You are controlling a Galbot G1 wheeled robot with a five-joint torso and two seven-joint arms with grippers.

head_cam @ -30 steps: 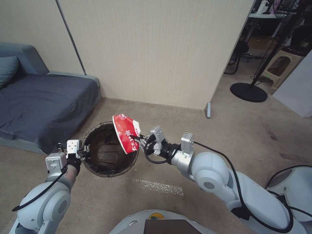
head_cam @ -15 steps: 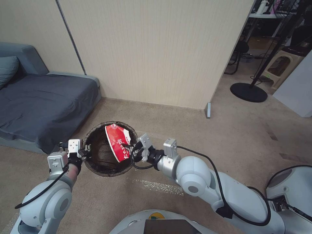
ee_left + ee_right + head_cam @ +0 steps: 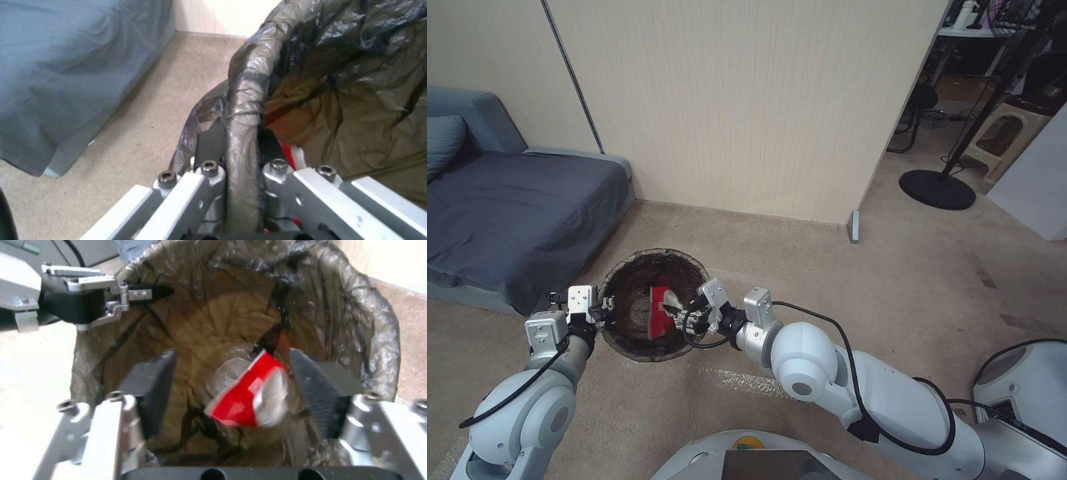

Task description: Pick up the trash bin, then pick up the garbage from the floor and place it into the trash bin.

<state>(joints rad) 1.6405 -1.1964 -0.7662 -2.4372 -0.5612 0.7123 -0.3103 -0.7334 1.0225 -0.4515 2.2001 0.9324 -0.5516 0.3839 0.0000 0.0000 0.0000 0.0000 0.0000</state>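
My right gripper [image 3: 684, 315] hangs over the mouth of the trash bin [image 3: 627, 267], its fingers [image 3: 321, 391] spread apart and holding nothing. The red-and-white wrapper [image 3: 249, 396] is between them but free, inside the dark bag liner [image 3: 356, 323]; it seems to be falling, though this is hard to judge. My left gripper [image 3: 242, 175] is clamped on the bin's rim, beside the grey sofa [image 3: 507, 213].
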